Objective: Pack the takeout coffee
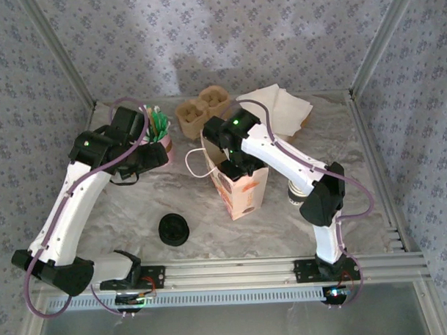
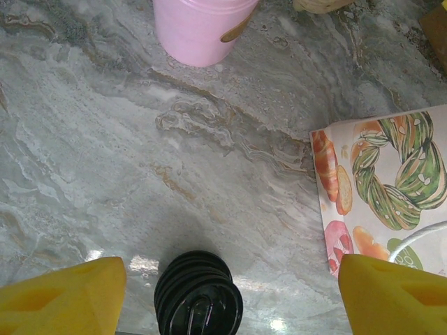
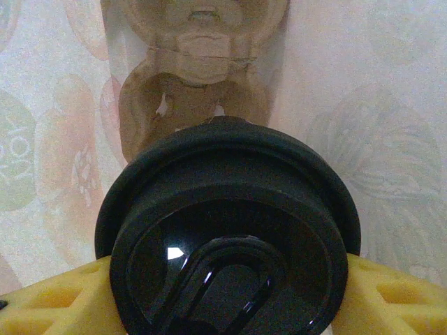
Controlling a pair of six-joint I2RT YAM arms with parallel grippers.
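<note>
no readable text, faint lettering on paper bag (image 1: 245, 192) illegible

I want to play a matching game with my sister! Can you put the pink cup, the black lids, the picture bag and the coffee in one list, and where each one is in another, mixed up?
1 pink cup
2 stack of black lids
3 printed bag
4 takeout coffee

A between the right jaws
B middle of the table
C back left, green sticks inside
D alone near the front edge

Pairs: 1-C, 2-D, 3-B, 4-A
</note>
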